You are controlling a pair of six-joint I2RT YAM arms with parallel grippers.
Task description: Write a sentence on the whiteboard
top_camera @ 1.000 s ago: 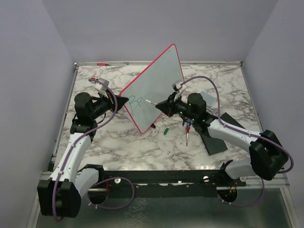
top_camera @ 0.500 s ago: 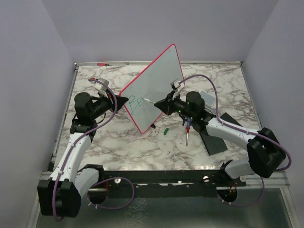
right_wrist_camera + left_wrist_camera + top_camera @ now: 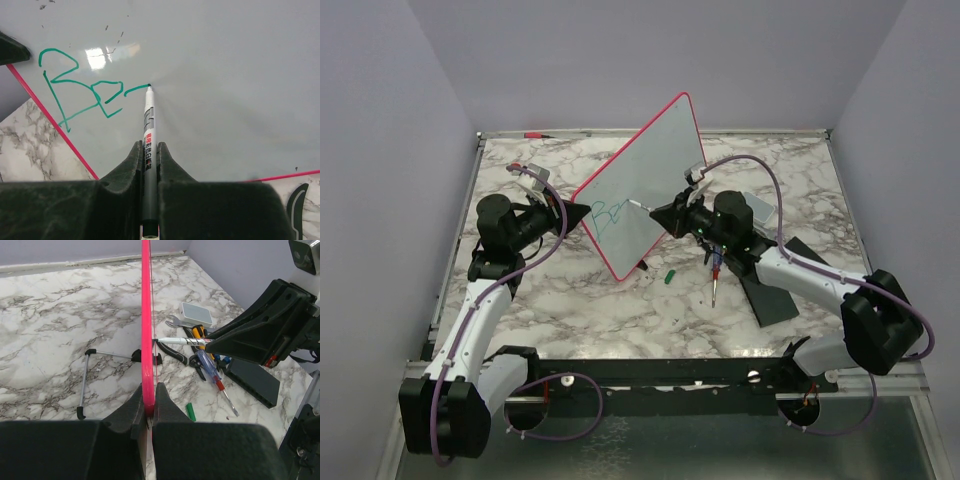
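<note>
The whiteboard (image 3: 650, 165), white with a red-pink rim, stands tilted on one corner in the middle of the marble table. My left gripper (image 3: 582, 213) is shut on its left rim (image 3: 146, 340). My right gripper (image 3: 657, 211) is shut on a silver marker (image 3: 149, 135), whose tip touches the board face (image 3: 225, 75) at the end of a short green stroke. Green letters "Be" (image 3: 75, 90) are written to the left of the tip. In the left wrist view the marker (image 3: 182, 341) meets the board edge-on.
A green marker cap (image 3: 670, 276) lies on the marble below the board. Screwdrivers (image 3: 716, 280) and pliers (image 3: 187, 357) lie right of it, beside a black pad (image 3: 770, 290) and a small grey box (image 3: 196, 313). A wire stand (image 3: 85, 375) lies behind the board.
The right gripper has shifted slightly up and right along the board, drawing a short new green stroke after the letters. The left gripper and board have held still.
</note>
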